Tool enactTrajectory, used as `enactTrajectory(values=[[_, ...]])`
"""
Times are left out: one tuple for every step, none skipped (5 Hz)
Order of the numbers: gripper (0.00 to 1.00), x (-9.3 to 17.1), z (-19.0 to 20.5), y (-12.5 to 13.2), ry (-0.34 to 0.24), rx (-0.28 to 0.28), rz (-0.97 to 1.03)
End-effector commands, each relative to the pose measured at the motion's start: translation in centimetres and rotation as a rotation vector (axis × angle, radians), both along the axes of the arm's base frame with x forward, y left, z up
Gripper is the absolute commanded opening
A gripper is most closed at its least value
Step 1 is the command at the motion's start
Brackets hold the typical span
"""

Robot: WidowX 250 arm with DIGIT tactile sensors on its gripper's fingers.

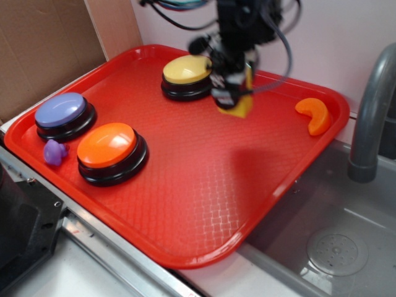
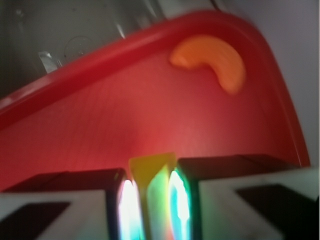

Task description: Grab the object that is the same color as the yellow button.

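The yellow wedge block (image 1: 242, 106) hangs above the red tray (image 1: 204, 192), pinched in my gripper (image 1: 235, 102). From the wrist view the same yellow block (image 2: 150, 167) sits squeezed between the two fingers (image 2: 80, 187), with my gripper (image 2: 150, 200) shut on it. The pale-yellow button (image 1: 187, 70) on its black base stands at the tray's back, just left of the gripper. The picture is blurred around the arm.
An orange crescent piece (image 1: 315, 114) lies at the tray's right rear corner, and the wrist view shows that crescent piece (image 2: 215, 62) too. A purple button (image 1: 62, 111), an orange button (image 1: 107, 145) and a small purple piece (image 1: 54, 151) sit at left. A sink with a grey faucet (image 1: 371, 117) is at right.
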State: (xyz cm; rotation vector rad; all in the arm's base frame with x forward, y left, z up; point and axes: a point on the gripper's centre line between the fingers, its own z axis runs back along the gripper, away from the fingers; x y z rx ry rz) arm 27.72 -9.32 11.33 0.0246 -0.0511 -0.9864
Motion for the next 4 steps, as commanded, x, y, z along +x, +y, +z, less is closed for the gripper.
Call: enactTrajectory(values=[[0.0, -3.6, 4.4, 5.0, -0.04, 0.014, 0.407], [0.0, -4.9, 4.6, 7.4, -0.011, 0.049, 0.574], [0.0, -5.6, 4.4, 8.3, 0.004, 0.059, 0.696], [0.16, -5.7, 4.5, 8.2, 0.07, 0.125, 0.732]])
